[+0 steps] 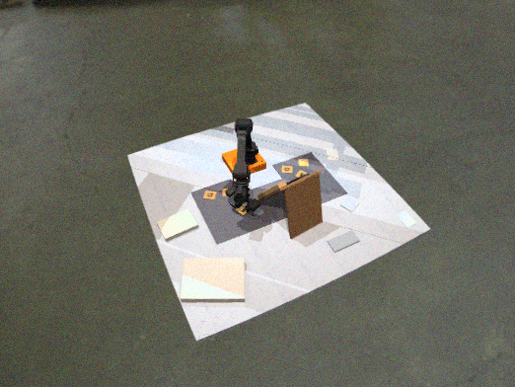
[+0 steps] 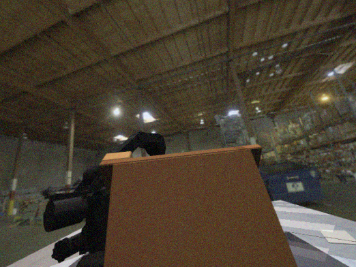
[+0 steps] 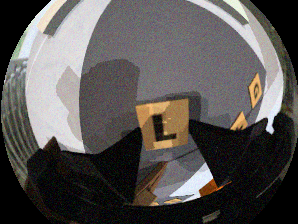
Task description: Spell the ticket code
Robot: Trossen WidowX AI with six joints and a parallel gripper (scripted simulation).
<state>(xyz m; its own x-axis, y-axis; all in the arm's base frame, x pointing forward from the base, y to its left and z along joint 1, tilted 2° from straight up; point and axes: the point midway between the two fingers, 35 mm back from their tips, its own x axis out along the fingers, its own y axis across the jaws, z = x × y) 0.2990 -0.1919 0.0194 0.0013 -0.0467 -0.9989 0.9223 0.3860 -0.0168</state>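
The L tile (image 1: 241,210) (image 3: 163,124) is pinched by its side edges between the tool's fingertips (image 1: 243,204), low over the dark mat (image 1: 220,228) (image 3: 165,45), its letter left uncovered, presumably so it can be slid into the rail.
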